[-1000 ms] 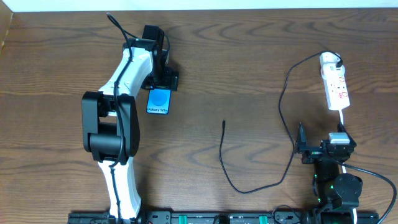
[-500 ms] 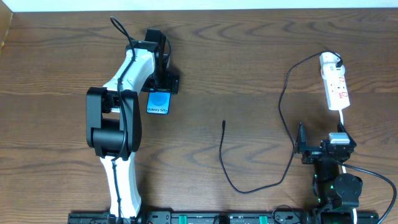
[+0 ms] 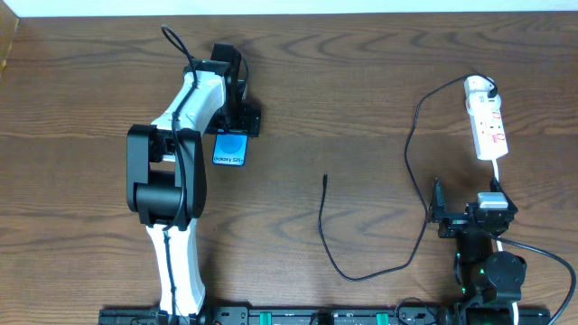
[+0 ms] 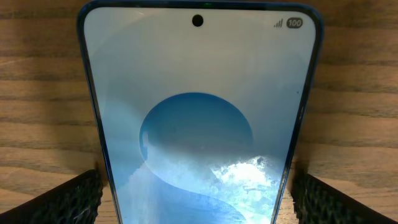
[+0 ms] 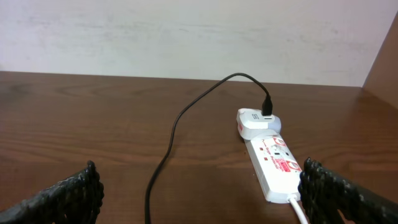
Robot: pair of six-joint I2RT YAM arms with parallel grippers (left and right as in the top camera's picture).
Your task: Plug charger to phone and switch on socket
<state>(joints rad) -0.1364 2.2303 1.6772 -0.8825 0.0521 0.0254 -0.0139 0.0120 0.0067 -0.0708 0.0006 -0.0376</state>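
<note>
**Ana:** Dark wood-grain bench (image 3: 361, 72), pale wall along its far edge. Where does everything sit?

**Ben:** The slim, blue-edged phone with the bright blue screen (image 3: 231, 148) lies flat on the left half, screen up. The left fingers (image 4: 68, 199) stand at full spread, one on each side of the phone's end nearest them. They grip nothing. I'd judge they are lined up to steady it for plugging in.

**Ana:** And the charger?

**Ben:** The long thin black charger cable (image 3: 322, 215) loops across the middle of the bench. Its small black connector tip (image 3: 325, 180) rests free, well apart from the phone, with bare wood between. The other end is already in the white adapter plug (image 3: 477, 88) at the far end of the small, elongated white power-strip socket (image 3: 489, 126).

**Ana:** And the right arm?

**Ben:** The right fingers (image 5: 62, 196) are spread wide too, and empty. They hover near the front edge and face the socket, probably placed for its switch.

**Ana:** Room to move?

**Ben:** Plenty in the centre. The socket lies toward the right edge, so there is less margin there. The cable also runs just beside the right arm and could snag.
</note>
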